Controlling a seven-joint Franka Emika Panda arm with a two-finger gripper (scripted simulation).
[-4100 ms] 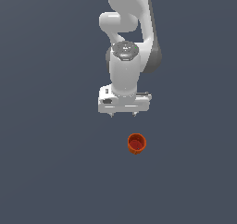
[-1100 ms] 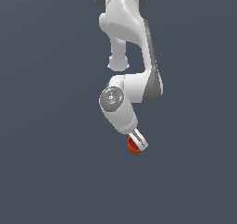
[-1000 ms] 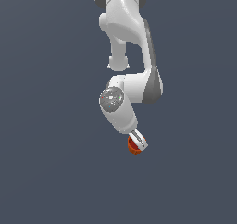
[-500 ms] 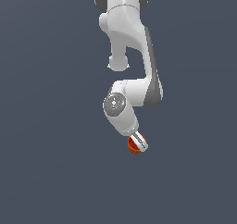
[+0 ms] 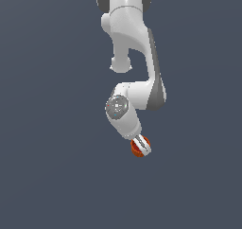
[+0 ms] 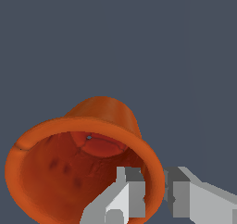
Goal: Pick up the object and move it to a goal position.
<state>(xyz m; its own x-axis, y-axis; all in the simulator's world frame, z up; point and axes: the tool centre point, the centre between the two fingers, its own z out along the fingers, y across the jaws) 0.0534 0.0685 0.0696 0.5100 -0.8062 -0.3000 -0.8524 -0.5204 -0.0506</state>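
One thin rim is all your hand has: a finger sits inside the cup, the other outside, clenched on its wall. Judge this grip fragile; a quick swing could let the tapered cup pivot or slip free. In the exterior view the cup sits at the fingertips, below the bent wrist.

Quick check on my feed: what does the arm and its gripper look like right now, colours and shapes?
The arm is glossy white with rounded, bulging links and dark grey panels along one side. A round grey cap marks the wrist joint. The gripper has blocky, light grey fingers with darker grey faces. No cables show.
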